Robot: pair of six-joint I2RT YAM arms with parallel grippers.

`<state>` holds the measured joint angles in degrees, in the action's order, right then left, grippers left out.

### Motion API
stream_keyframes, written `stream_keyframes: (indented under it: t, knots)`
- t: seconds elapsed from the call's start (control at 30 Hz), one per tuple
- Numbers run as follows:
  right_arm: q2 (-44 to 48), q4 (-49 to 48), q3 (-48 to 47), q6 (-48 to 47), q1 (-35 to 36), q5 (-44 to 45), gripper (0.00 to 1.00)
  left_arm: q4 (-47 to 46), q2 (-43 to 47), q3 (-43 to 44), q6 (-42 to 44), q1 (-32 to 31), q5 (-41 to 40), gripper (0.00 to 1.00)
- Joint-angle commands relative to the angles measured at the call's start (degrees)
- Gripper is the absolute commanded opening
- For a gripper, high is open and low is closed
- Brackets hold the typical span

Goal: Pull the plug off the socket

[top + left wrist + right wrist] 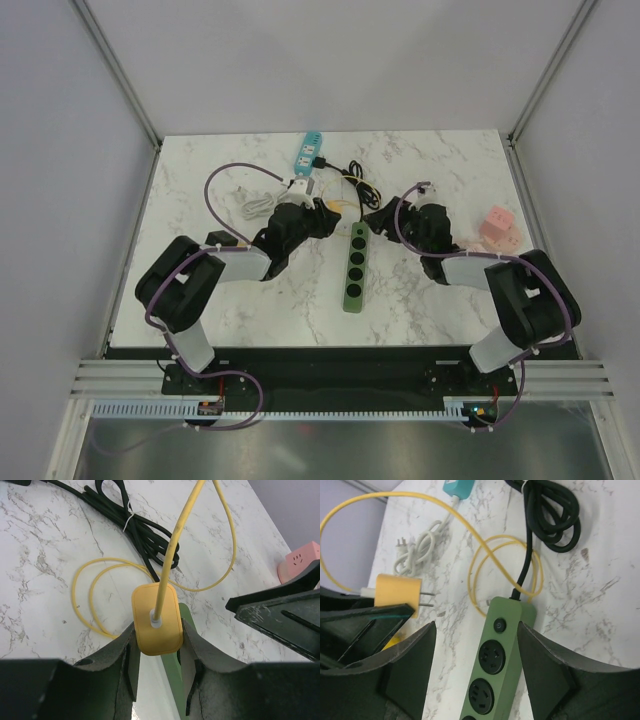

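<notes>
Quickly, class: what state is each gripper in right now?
Left gripper: shut on the yellow plug.
Right gripper: open, in the air by the green power strip.

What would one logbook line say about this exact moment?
left gripper: shut on yellow plug | prongs out, clear of green power strip | right gripper: open, in the air by strip end

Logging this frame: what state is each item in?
yellow plug, out of the socket, prongs bare, held clear of the strip
green power strip, flat on the table, visible sockets empty
left end effector, shut on the yellow plug
right end effector, open, fingers in the air by the strip's switch end
black cord, coiled
</notes>
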<state>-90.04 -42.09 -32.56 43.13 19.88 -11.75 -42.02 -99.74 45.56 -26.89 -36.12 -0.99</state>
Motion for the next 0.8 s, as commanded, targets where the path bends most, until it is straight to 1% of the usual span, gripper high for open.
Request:
stream_keyframes:
  t: [0.0, 0.13, 0.27, 0.4, 0.43, 0.47, 0.53, 0.57, 0.6, 0.7, 0.77]
  knots:
    - [-0.9, 9.6, -5.3, -7.3, 0.1, 4.7, 0.73, -1.9, 0.3, 2.3, 2.5, -0.3, 0.6, 0.02]
    - [-3.6, 12.0, -8.4, -7.7, 0.1, 6.1, 0.69, -1.9, 0.7, 2.3, 2.6, -0.4, 0.7, 0.02]
    - [-5.7, 12.5, -10.5, -8.0, 0.2, 7.4, 0.66, -2.0, 1.2, 2.0, 2.7, -0.4, 0.7, 0.02]
    - [-9.0, 13.9, -14.0, -8.3, 0.2, 8.7, 0.56, -2.5, 1.5, 1.7, 2.7, -0.4, 2.4, 0.02]
    - [-9.4, 13.8, -14.7, -8.4, 0.2, 9.3, 0.51, -2.7, 1.5, 1.6, 2.7, -0.4, 2.6, 0.02]
    - [-9.5, 14.6, -15.3, -8.4, 0.2, 10.0, 0.35, -2.8, 1.6, 1.6, 2.7, -0.4, 2.8, 0.02]
    - [-7.6, 17.3, -16.8, -9.0, 0.2, 13.5, 0.14, -2.8, 1.7, 1.5, 2.8, -0.4, 3.0, 0.02]
    - [-6.6, 18.6, -17.4, -9.9, 0.2, 14.7, 0.00, -2.8, 1.7, 1.5, 2.9, -0.4, 3.1, 0.02]
    - [-3.7, 19.8, -18.1, -10.4, 0.2, 15.8, 0.00, -2.8, 1.8, 1.5, 3.0, -0.5, 3.1, 0.02]
    - [0.7, 25.5, -21.8, -13.9, 0.2, 20.9, 0.00, -2.7, 1.7, 1.5, 3.1, -0.4, 2.9, 0.02]
    - [4.9, 30.3, -26.2, -16.1, 0.2, 24.4, 0.00, -2.5, 1.7, 1.9, 3.3, -0.4, 2.9, 0.02]
